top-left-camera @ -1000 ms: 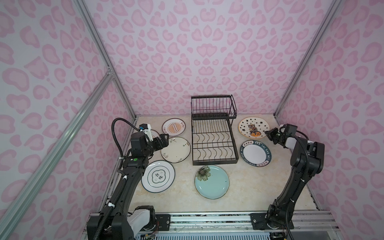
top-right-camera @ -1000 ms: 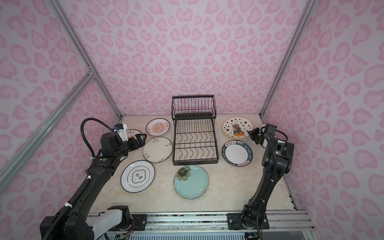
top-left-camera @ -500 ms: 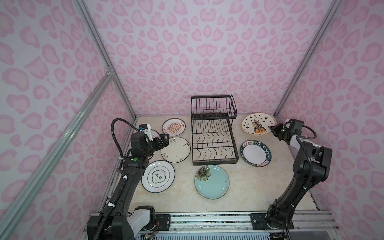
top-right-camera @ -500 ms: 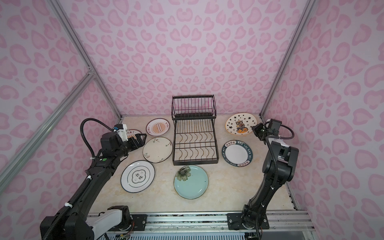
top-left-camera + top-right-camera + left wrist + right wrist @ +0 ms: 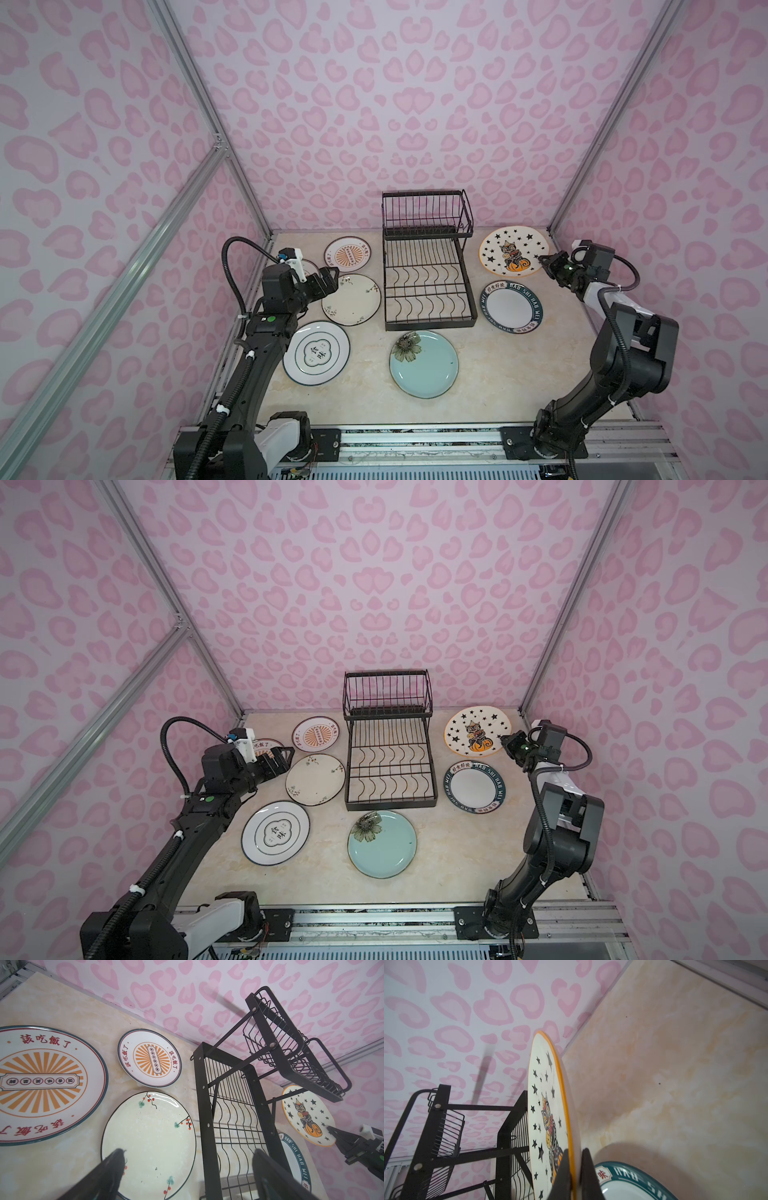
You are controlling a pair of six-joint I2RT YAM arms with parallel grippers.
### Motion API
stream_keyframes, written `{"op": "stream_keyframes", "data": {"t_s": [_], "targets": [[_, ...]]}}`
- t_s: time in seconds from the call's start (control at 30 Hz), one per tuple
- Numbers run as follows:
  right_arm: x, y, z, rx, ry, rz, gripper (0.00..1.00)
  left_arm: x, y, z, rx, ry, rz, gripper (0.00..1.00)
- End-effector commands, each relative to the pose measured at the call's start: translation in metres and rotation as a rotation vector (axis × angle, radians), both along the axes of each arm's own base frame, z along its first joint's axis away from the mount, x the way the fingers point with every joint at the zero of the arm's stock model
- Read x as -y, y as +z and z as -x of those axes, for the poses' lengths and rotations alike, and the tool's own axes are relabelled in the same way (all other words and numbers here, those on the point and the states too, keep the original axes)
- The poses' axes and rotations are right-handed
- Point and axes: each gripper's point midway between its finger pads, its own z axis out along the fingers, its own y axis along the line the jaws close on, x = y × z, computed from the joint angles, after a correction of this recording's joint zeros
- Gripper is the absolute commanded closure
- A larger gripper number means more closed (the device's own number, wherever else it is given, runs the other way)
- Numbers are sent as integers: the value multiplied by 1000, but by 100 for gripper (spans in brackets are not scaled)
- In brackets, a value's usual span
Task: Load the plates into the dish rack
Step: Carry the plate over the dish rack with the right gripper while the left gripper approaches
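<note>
With the black wire two-tier dish rack as the dial's centre in both top views and twelve at the back wall, the round white star-and-cat plate with an orange rim sat at about two o'clock. The right gripper was clamped on that plate's rim at the plate's own three o'clock edge. The right wrist view showed its two black fingers pinching the orange rim, one on each face. The plate was tilted up from the beige marble-patterned table. Whether its far edge touched the table could not be told.

The navy-lettered white plate lay flat at four o'clock, just beside the rack and to the near left of the right gripper.

The left gripper hovered at nine o'clock, jaws wide apart and empty, over the ten o'clock edge of the cream branch-painted plate. Both fingers framed that plate in the left wrist view.

One orange-sunburst plate lay at ten o'clock, and a second was largely hidden beneath the left wrist. The green-ringed emblem plate lay at eight o'clock and the teal flower plate at six. The rack held no plates.
</note>
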Motion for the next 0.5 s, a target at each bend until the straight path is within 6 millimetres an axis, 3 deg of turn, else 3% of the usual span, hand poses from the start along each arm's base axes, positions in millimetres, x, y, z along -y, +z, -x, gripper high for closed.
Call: {"op": "stream_keyframes", "data": {"t_s": [0.0,0.2,0.3,0.47], "targets": [[-18,23,8,112,61,-12,100,5,8,-5,35,-15,21,2],[-38,35,48,121,76,-1,100,13,5,-7,27,-44,30,3],[-48,50,68,129,88,38,100,17,4,-8,27,-55,39,2],[-81,65,93,137,167,67,100,35,-1,-11,16,-104,65,2]]}}
